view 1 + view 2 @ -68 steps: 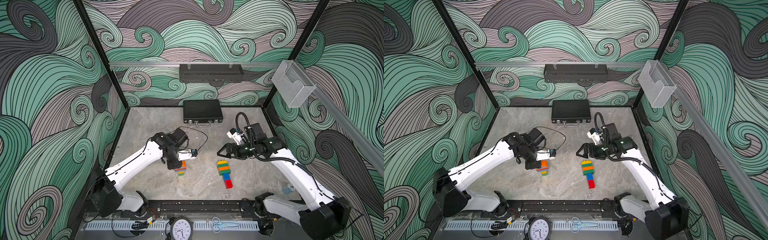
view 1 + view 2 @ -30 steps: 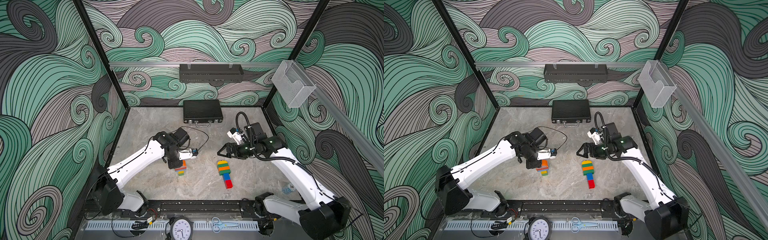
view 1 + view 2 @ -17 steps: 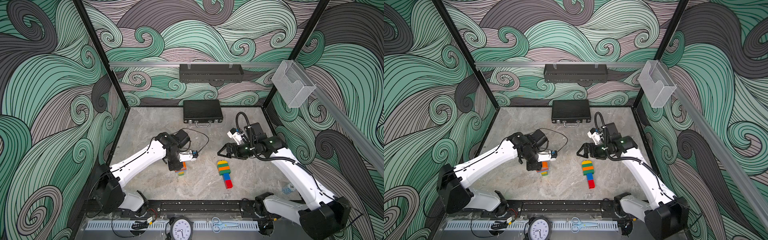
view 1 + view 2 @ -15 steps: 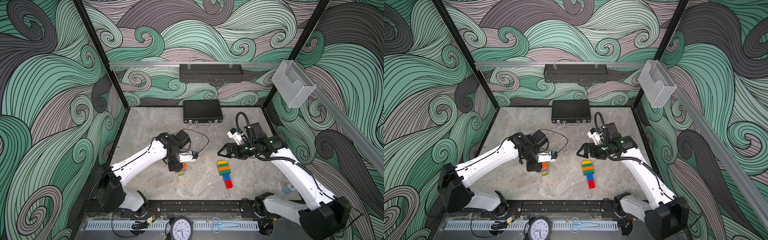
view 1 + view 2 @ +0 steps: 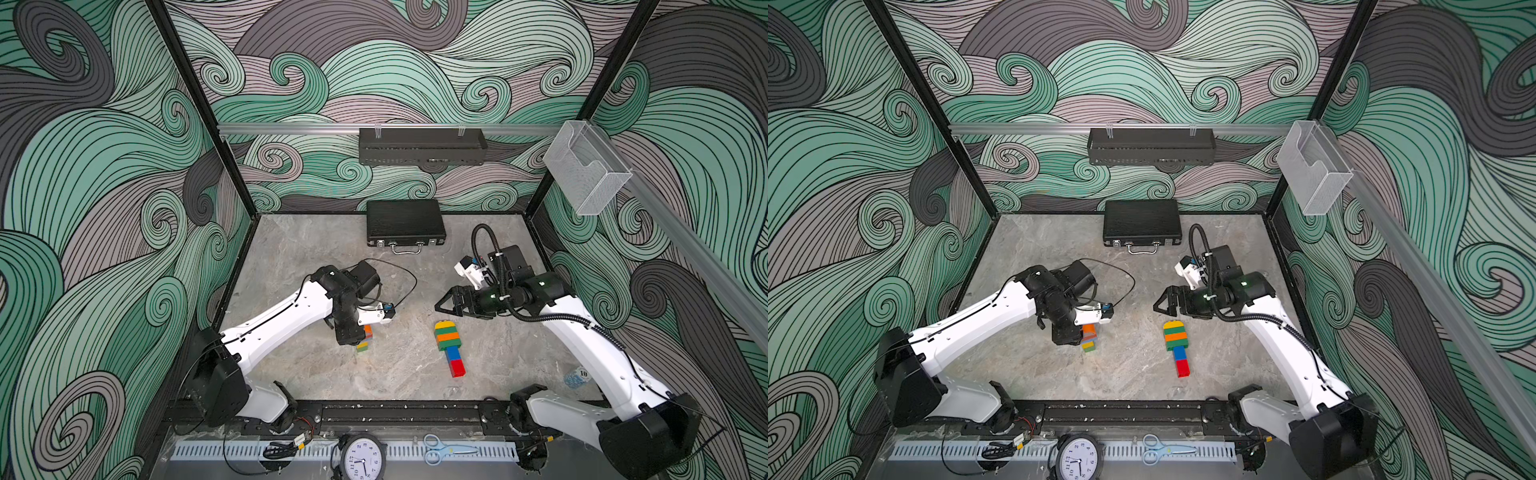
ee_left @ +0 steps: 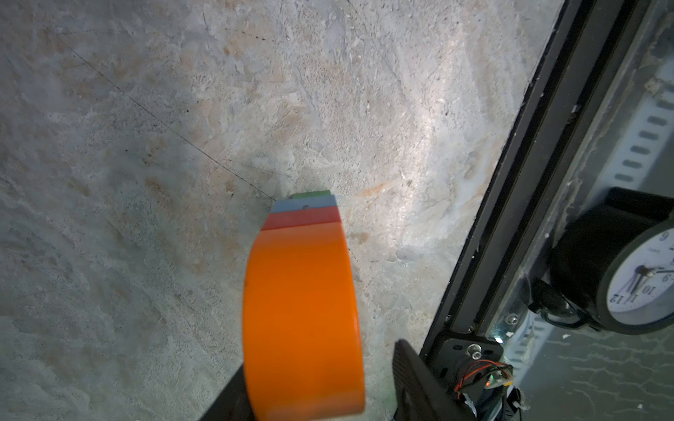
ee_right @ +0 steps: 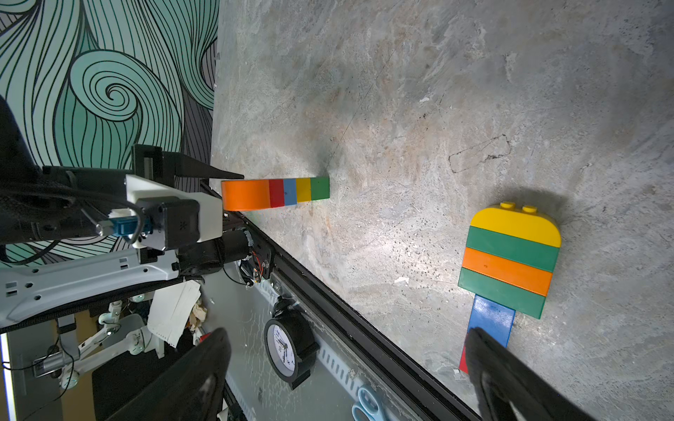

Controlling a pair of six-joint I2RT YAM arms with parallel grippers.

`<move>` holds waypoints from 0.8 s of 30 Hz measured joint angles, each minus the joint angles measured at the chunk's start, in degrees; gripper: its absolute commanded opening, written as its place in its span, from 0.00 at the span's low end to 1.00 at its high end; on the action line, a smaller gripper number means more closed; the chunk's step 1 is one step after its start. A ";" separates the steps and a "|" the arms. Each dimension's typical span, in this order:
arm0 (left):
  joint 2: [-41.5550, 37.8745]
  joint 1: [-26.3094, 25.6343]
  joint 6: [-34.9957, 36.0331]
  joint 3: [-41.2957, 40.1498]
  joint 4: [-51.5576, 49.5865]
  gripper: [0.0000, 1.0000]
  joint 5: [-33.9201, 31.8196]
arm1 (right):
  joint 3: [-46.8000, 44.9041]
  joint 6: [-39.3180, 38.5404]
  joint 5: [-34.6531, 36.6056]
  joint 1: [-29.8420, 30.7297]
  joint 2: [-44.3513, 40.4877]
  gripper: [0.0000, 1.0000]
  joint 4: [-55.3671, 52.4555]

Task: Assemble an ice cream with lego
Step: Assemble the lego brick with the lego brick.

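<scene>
Grey marbled worktop [image 5: 291, 257] inside swirl-patterned walls [image 5: 124, 166] carries two lego builds, served by two pincers. The left pincer [image 6: 321, 368] stands part open astride the orange half-round cap [image 6: 302, 310] of the upright five-brick plastic stack [image 7: 277, 193] directly beneath it, one jaw clear. Standing upright likely suits pressing from above. Just beside the right pincer [image 5: 445, 306], which hangs wide and empty, lies the flat six-band lego ice cream [image 5: 448, 338], apparently finished.

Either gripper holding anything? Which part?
Nothing. Right gripper open, empty. Left gripper straddles the lego stack at its orange top piece, but one finger stands clear: no grip, seemingly.
</scene>
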 measured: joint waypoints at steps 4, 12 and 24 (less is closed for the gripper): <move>-0.07 0.00 0.00 0.11 0.28 0.64 -0.59 | 0.00 0.00 0.02 0.00 0.00 0.99 0.00; -1.55 0.00 -0.11 0.31 0.83 0.89 -1.05 | 0.00 -0.02 0.02 0.00 0.00 0.99 -0.02; -13.16 0.00 -2.89 0.33 4.44 0.98 -2.29 | 0.00 0.76 3.13 3.43 -1.66 0.99 0.76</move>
